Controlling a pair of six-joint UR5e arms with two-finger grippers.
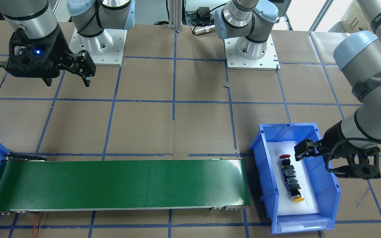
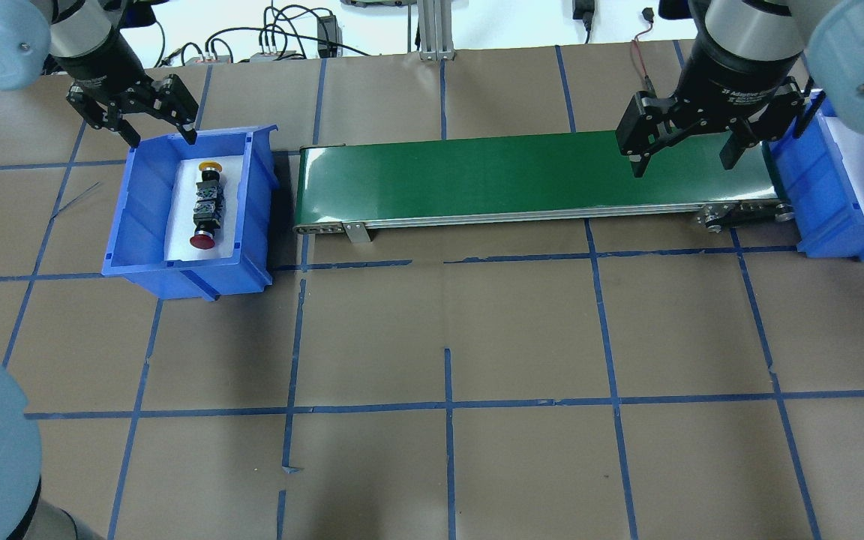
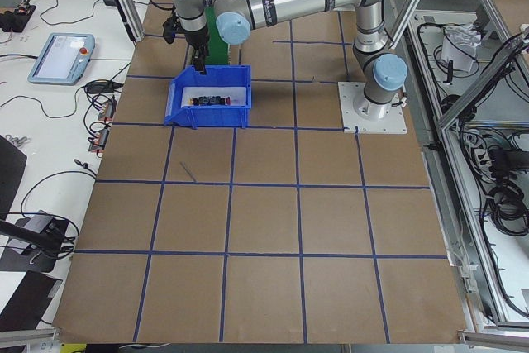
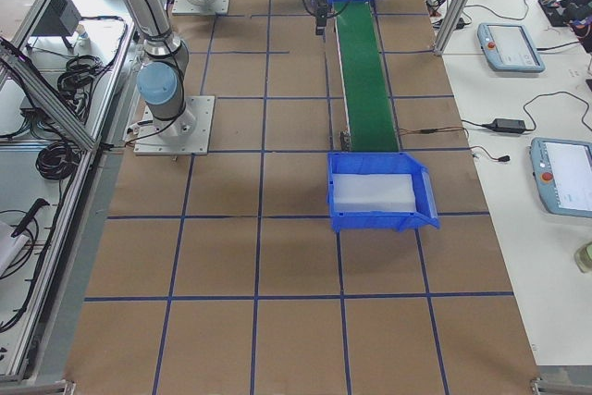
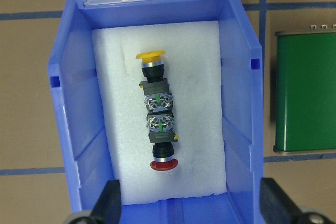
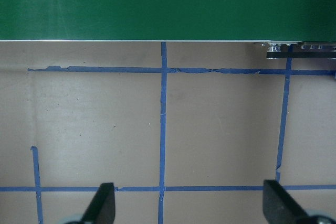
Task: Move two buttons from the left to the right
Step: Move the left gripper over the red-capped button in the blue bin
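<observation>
The red button [image 5: 164, 164] and the yellow button [image 5: 149, 55] lie end to end, contact blocks touching, on white foam in the left blue bin [image 5: 68, 108]. They also show in the overhead view, red [image 2: 202, 241] and yellow [image 2: 211, 166], and in the front view, red [image 1: 284, 157] and yellow [image 1: 298, 198]. My left gripper [image 2: 163, 137] hovers above this bin, open and empty. My right gripper [image 2: 683, 165] is open and empty, above the table beside the right end of the green conveyor belt [image 2: 537, 176].
The conveyor belt [image 1: 117, 185] runs between the left bin [image 2: 139, 202] and a second blue bin [image 2: 837, 195] at its right end, lined with white foam. Brown paper with blue tape lines covers the table. Both arm bases [image 1: 251, 49] stand at the robot's side.
</observation>
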